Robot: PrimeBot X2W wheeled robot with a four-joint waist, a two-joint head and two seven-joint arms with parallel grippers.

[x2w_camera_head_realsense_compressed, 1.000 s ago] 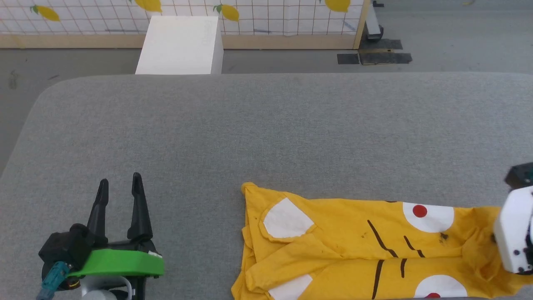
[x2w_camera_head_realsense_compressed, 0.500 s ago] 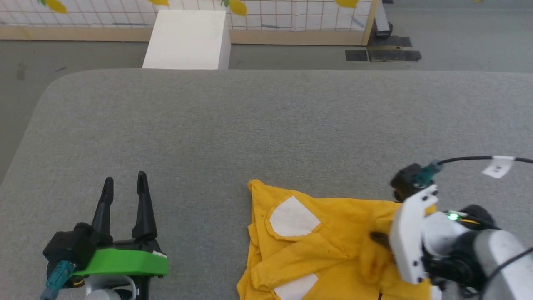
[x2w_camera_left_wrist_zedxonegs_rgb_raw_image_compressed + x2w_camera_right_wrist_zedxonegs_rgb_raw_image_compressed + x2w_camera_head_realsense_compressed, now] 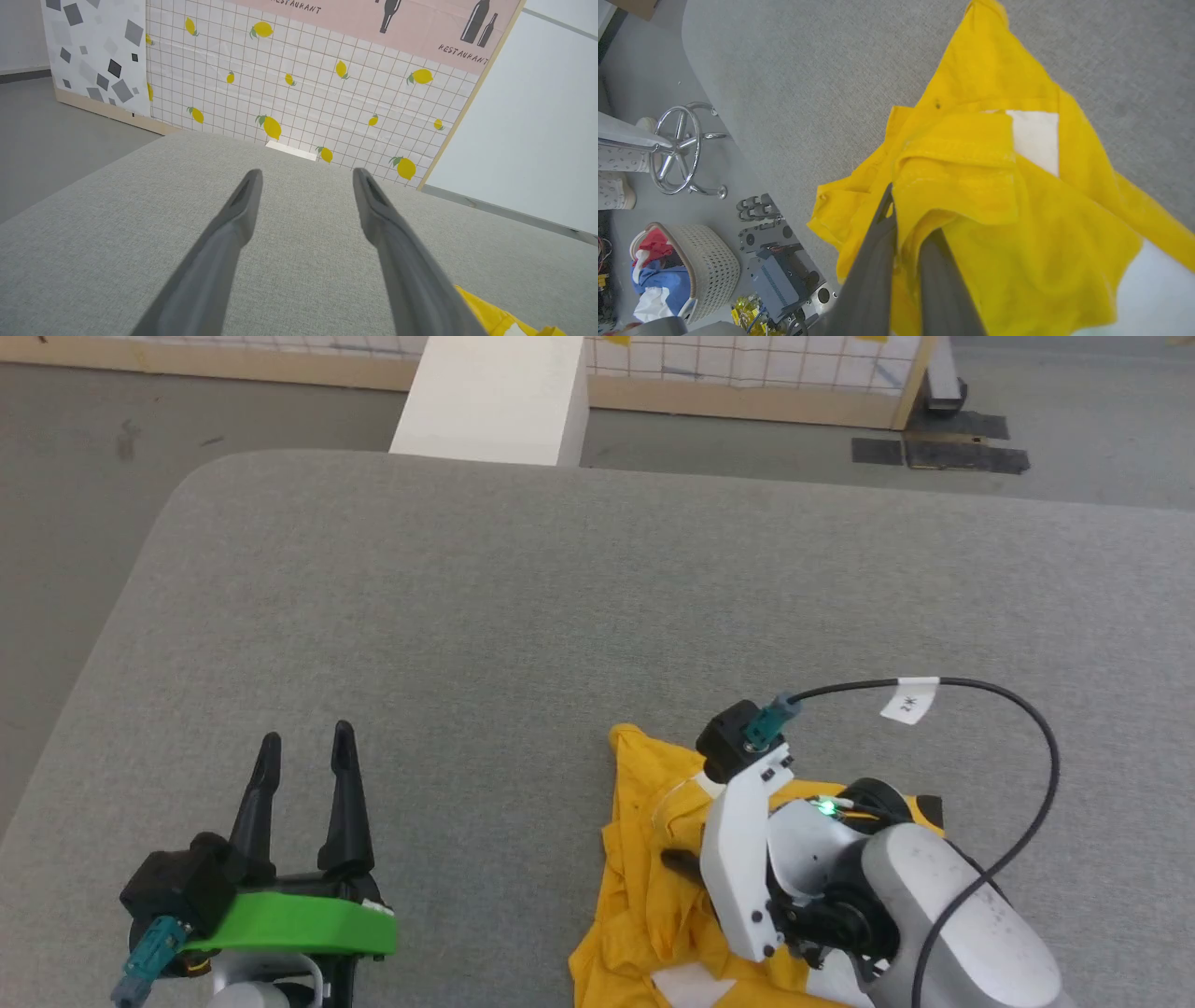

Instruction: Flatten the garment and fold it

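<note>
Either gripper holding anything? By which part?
Right gripper is shut on a bunched fold of the bright yellow cloth T-shirt; which part cannot be told. Left gripper open, holding nothing.

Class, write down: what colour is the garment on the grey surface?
The garment is bright yellow with white patches, clearest in the right wrist view.

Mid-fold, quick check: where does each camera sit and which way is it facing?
Head view: on the head, looking forward and down at the grey table; the open left gripper shows lower left, the right forearm over the garment.
Left wrist view: on the left wrist, looking along its spread fingers across the table to the lemon-print wall.
Right wrist view: on the right wrist, looking down along the right gripper, shut on a garment fold.
Shared: all three show the garment and the table.
</note>
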